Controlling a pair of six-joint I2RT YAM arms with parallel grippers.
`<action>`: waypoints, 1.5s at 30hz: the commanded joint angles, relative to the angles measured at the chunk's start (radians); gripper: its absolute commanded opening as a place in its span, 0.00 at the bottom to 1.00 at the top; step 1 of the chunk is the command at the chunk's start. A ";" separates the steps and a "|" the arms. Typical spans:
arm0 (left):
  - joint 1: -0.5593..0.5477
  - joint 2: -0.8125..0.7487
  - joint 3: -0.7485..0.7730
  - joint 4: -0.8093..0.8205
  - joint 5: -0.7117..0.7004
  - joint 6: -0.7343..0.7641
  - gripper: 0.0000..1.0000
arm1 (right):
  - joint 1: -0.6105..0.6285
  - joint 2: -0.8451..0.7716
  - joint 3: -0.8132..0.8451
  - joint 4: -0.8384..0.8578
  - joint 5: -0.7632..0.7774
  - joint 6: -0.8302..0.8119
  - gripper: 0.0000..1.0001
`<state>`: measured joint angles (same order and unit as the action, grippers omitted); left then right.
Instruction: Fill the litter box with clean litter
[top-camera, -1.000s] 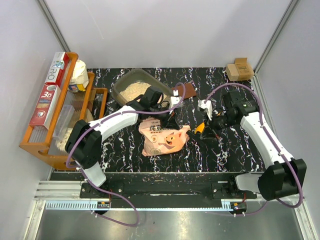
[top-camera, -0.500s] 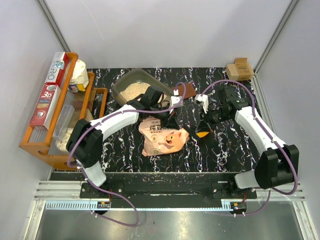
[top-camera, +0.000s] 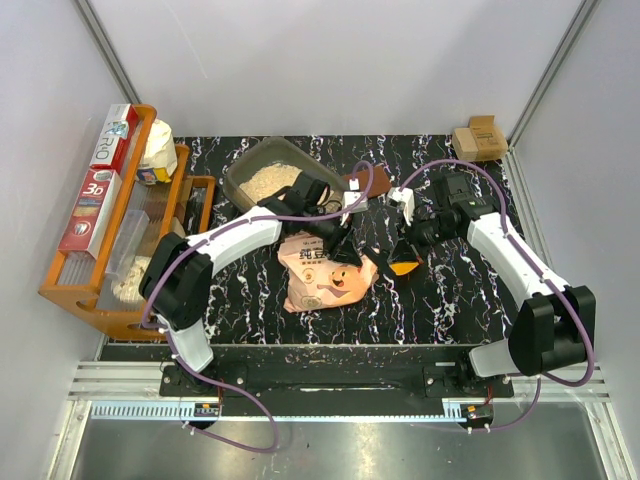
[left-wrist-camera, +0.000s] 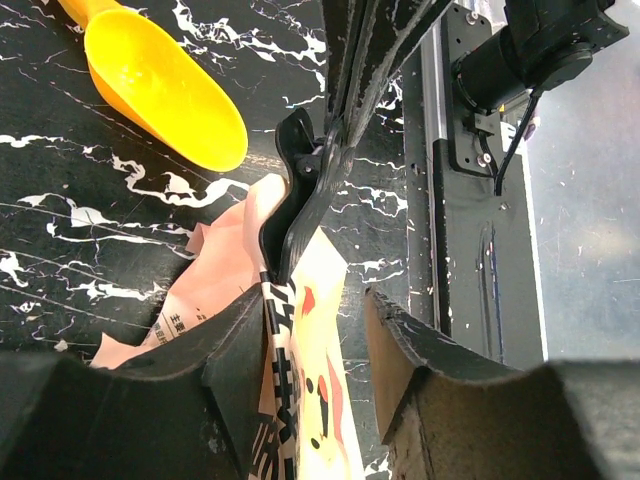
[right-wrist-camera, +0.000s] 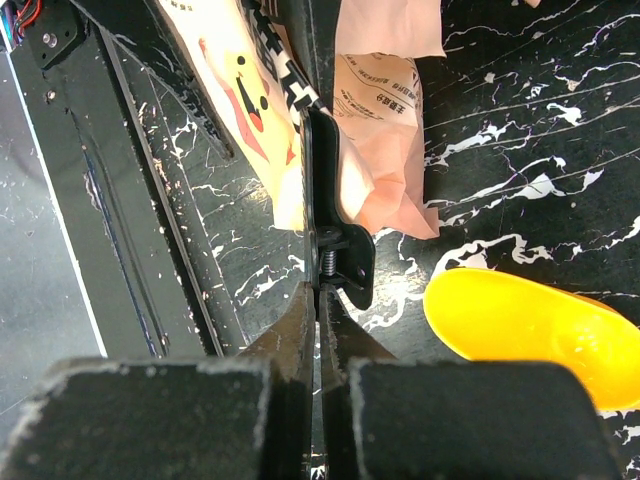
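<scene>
The dark grey litter box (top-camera: 243, 170) stands at the back left of the table with clean litter (top-camera: 268, 181) as a pale tan mass inside. The pink pig-printed bag (top-camera: 325, 272) lies in the middle, its top held shut by a long black clip (right-wrist-camera: 312, 170). My left gripper (left-wrist-camera: 315, 345) is open, its fingers (left-wrist-camera: 232, 365) either side of the bag's folded top edge (left-wrist-camera: 300, 400), below the clip (left-wrist-camera: 298, 195). My right gripper (right-wrist-camera: 320, 300) is shut on the clip's end. The yellow scoop (top-camera: 404, 266) lies beside it and shows in both wrist views (left-wrist-camera: 165, 80) (right-wrist-camera: 520, 325).
An orange wooden rack (top-camera: 70, 285) with boxes and rolls stands along the left edge. A small cardboard box (top-camera: 478, 138) sits at the back right corner. A brown flat piece (top-camera: 355, 183) lies behind the bag. The black base rail (top-camera: 320, 380) runs along the near edge.
My right gripper has moved left to the bag's clip end. My left gripper has opened partway over the bag's top edge. The bag has shifted little.
</scene>
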<state>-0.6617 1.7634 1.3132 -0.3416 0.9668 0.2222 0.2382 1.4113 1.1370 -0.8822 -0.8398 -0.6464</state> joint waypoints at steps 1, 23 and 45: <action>-0.006 0.024 0.047 0.067 0.087 -0.056 0.46 | 0.010 0.006 -0.006 0.046 -0.013 0.011 0.00; -0.003 0.061 0.047 0.142 0.119 -0.121 0.00 | 0.021 0.012 -0.014 0.055 0.005 0.033 0.08; -0.004 0.048 0.057 0.096 0.098 -0.058 0.00 | -0.011 0.147 0.058 0.019 -0.122 -0.001 0.59</action>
<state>-0.6552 1.8244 1.3235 -0.2653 1.0210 0.1497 0.2279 1.5513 1.1332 -0.8780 -0.8871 -0.6300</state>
